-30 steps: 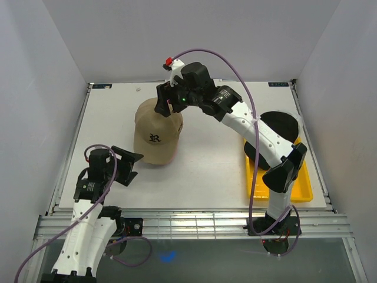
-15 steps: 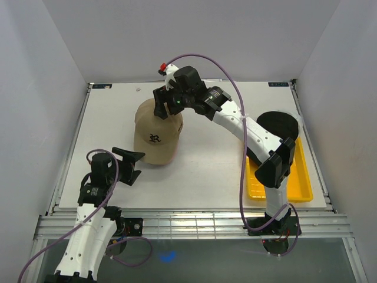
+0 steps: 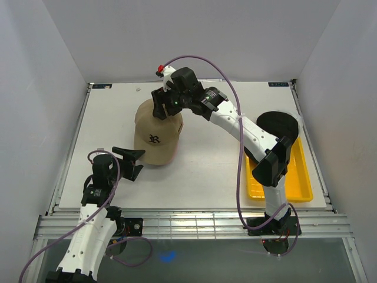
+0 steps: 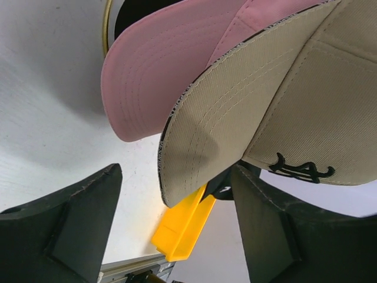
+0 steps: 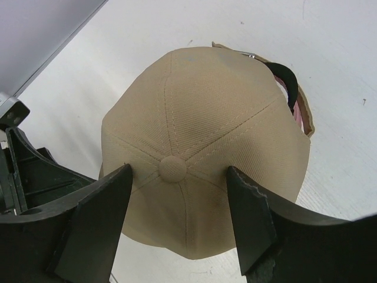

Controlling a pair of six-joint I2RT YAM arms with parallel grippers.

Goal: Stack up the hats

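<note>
A tan hat [image 3: 154,138] lies at the table's middle left, stacked over a pink hat [image 4: 159,65] whose brim sticks out under the tan brim [image 4: 235,118]. My right gripper [image 3: 166,109] hovers open over the tan crown [image 5: 200,118], one finger on each side of the top button. My left gripper [image 3: 134,162] stands open just in front of the brims, its fingers [image 4: 65,230] holding nothing. A black hat [image 3: 281,124] rests at the far end of the yellow tray. A sliver of pink [image 5: 299,112] shows at the tan hat's back opening.
The yellow mesh tray [image 3: 300,183] sits along the table's right side, and its corner [image 4: 182,227] shows between my left fingers. White walls enclose the table on three sides. The right arm reaches across the table from the tray side.
The right gripper has shifted slightly left, staying over the tan crown. The left arm has moved a little to the right. The hats have not moved.
</note>
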